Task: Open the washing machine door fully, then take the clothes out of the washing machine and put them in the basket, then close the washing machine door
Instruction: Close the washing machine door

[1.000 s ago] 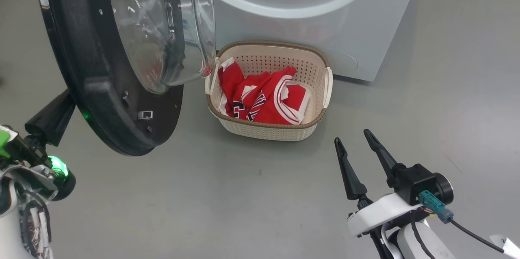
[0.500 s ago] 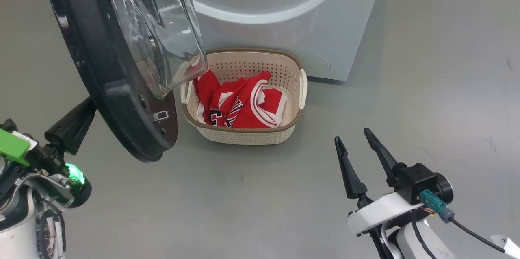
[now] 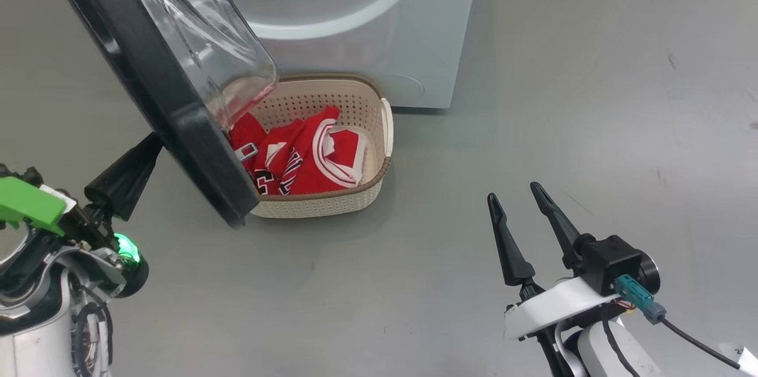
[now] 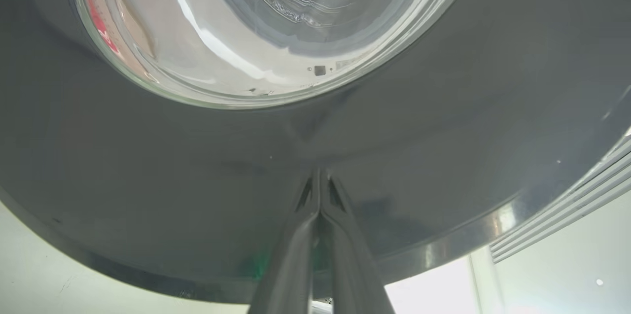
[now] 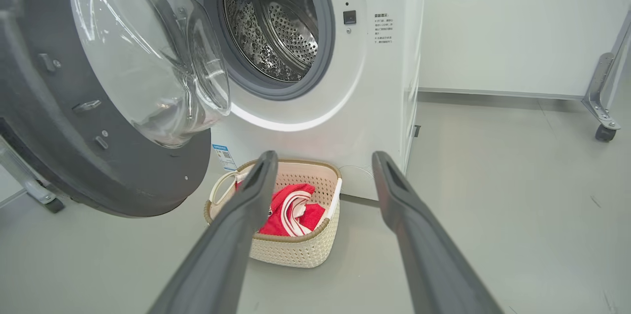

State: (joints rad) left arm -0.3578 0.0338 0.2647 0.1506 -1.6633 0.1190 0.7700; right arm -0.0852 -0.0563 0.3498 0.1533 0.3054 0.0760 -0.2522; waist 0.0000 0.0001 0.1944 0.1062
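The washing machine point(image 3: 367, 39) stands at the top of the head view, its steel drum point(image 5: 276, 23) bare inside the grey gasket. The washing machine door point(image 3: 177, 105) hangs partly swung out at the left, its clear bowl over the basket's left end. My left gripper point(image 3: 142, 155) is shut, and its fingertips point(image 4: 319, 176) press on the door's glossy black outer ring point(image 4: 443, 156). The cream basket point(image 3: 331, 202) sits on the floor before the machine with the red clothes point(image 3: 308, 152) heaped in it. My right gripper point(image 3: 513, 191) stands open, well right of the basket and holding nothing.
Bare grey floor point(image 3: 592, 99) stretches right of the machine and basket. A metal frame leg on a caster point(image 5: 604, 122) stands at the far right by the white wall. Another caster point(image 5: 47, 200) sits under the door at the left.
The head camera has turned, sliding the whole picture left. The door has swung toward the machine, its bowl now over the basket's left end, with my left gripper following behind. The right gripper has moved a little.
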